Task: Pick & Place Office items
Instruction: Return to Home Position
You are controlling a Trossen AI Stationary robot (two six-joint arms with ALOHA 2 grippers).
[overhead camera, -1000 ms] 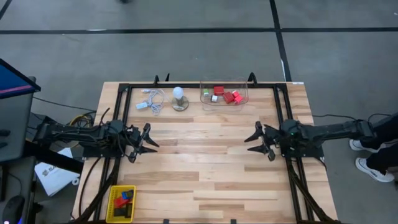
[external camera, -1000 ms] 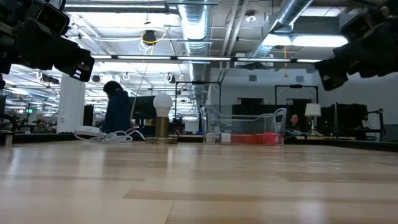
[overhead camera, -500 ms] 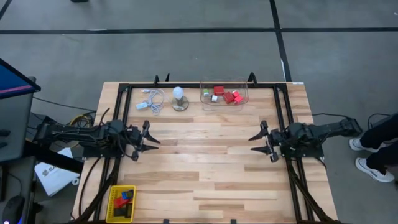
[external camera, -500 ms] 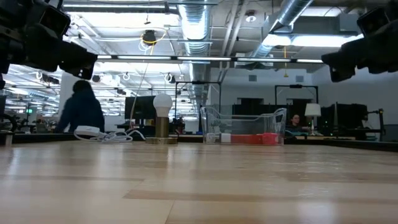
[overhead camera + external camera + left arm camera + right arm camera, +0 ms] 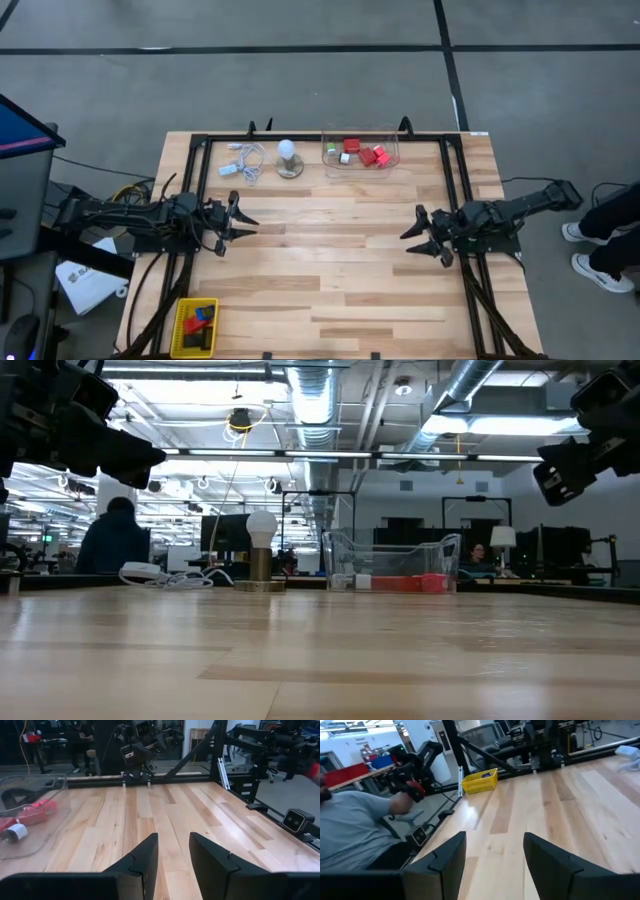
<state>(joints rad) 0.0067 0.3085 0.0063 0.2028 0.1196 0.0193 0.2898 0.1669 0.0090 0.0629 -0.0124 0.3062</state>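
Both sets of jaws stand spread and hold nothing, the left gripper (image 5: pixel 240 222) and right gripper (image 5: pixel 415 236) hovering at opposite sides of the wooden surface (image 5: pixel 330 290). Small red and white items lie in the clear bin (image 5: pixel 360 154) at the far edge, with a lamp (image 5: pixel 288 158) and white cable (image 5: pixel 243 162) beside it and a yellow basket (image 5: pixel 194 327) at the near left corner, a layout that fits sorting either pending or done. No brand or writing can be read.

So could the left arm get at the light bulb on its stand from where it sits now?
Probably yes. The left gripper is open and holds nothing, and only bare table lies between it and the light bulb. The white cable beside the bulb is off that line.
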